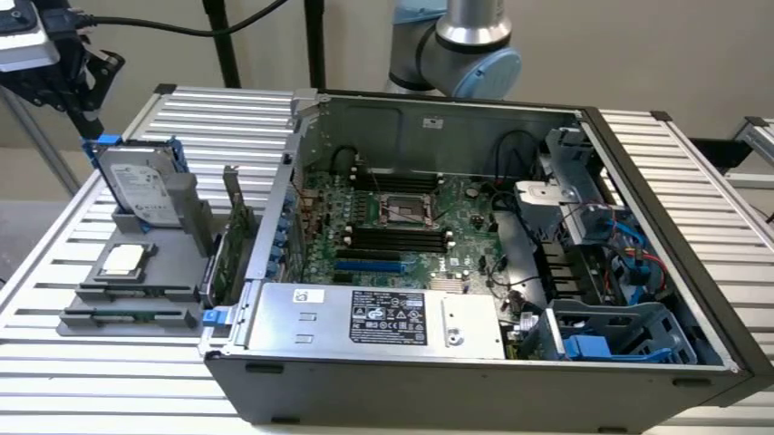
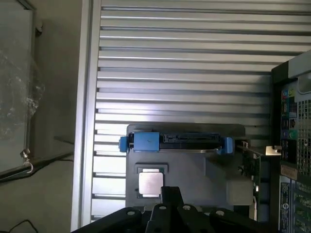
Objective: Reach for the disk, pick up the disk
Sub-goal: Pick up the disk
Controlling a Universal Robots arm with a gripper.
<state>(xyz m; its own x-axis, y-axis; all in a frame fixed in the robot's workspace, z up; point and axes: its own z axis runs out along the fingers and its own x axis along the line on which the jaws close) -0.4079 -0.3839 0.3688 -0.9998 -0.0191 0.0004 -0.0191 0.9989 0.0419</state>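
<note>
Silver metal slats are forming the surface point(image 1: 677, 163), and a pale wall is standing behind it. At the exterior view's left, the black pincer point(image 1: 87, 122) is hanging above the surface. Its two fingers are pressing together and it is holding nothing. Its tip is pointing down at the upper corner of the disk point(image 1: 140, 181), very near the blue rail. I cannot tell if it is touching the rail or not.

In the wrist view the pincer point(image 2: 171, 194) is showing the same closed fingers. There the disk point(image 2: 175, 141) is appearing edge-on, with a blue rail at each end.

The disk is standing upright on its short edge in a grey stand point(image 1: 181, 227), and its white label is facing the exterior camera. A square chip point(image 1: 125, 260) is lying flat on the same stand, just in front of the disk. A green card point(image 1: 236, 245) is standing on edge between the stand and the case point(image 1: 484, 390).

The case is lying open on the surface, well to the exterior view's right of the disk. Inside it the board point(image 1: 411, 227) is facing upward, and a silver power supply point(image 1: 375, 317) is sitting along the near wall. Behind the case, a grey joint of the arm point(image 1: 466, 45) is rising.
</note>
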